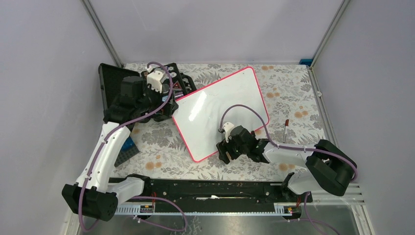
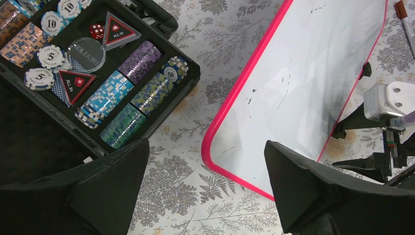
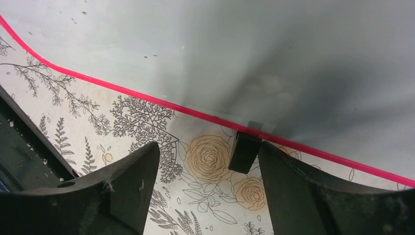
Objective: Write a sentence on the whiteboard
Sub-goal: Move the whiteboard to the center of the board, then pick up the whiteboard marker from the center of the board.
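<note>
The whiteboard [image 1: 220, 110] [image 2: 303, 73] [image 3: 244, 49] lies flat and askew mid-table, white with a pink-red rim. No sentence is in view on it, only faint dark specks. My left gripper [image 1: 161, 105] [image 2: 205, 147] hovers open above the board's left corner, nothing between its fingers. My right gripper [image 1: 224, 149] [image 3: 208, 147] is open at the board's near long edge. A small black clip [image 3: 244, 152] on that edge sits just inside its right finger, not pinched. A marker [image 1: 286, 130] [image 2: 406, 24] with a dark red cap lies on the cloth right of the board.
An open black case [image 1: 112, 83] [image 2: 29, 147] of poker chips, dice and dealer buttons stands left of the board, under my left wrist. A dark blue ridged item [image 1: 128, 147] lies by the left arm. Walls close the table on three sides.
</note>
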You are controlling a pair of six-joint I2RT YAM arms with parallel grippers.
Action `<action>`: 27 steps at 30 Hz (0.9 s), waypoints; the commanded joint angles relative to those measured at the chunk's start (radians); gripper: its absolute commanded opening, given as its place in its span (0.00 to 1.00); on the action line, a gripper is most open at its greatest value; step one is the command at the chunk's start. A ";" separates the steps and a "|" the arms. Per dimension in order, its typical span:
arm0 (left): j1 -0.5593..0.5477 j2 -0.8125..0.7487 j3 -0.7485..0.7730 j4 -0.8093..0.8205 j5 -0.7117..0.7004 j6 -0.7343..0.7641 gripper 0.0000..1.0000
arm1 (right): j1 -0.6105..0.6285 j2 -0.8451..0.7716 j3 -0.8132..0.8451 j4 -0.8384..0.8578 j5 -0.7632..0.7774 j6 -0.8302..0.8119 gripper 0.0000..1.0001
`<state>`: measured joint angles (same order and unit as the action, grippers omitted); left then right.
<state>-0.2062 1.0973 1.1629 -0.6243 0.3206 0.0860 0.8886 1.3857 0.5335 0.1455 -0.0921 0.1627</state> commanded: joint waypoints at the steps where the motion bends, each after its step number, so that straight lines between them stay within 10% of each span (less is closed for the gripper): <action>1: -0.002 0.012 0.078 -0.030 0.035 0.019 0.99 | 0.009 -0.056 0.043 -0.057 -0.021 -0.053 0.85; 16: -0.004 0.036 0.140 -0.073 0.058 0.023 0.99 | -0.031 -0.220 0.199 -0.432 -0.032 -0.240 0.99; 27: -0.012 0.041 0.169 -0.077 0.074 0.043 0.99 | -0.641 -0.261 0.426 -0.726 -0.377 -0.335 1.00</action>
<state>-0.2096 1.1412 1.2675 -0.7174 0.3595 0.1085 0.4526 1.1240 0.8902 -0.4179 -0.3130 -0.1017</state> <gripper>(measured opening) 0.989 0.993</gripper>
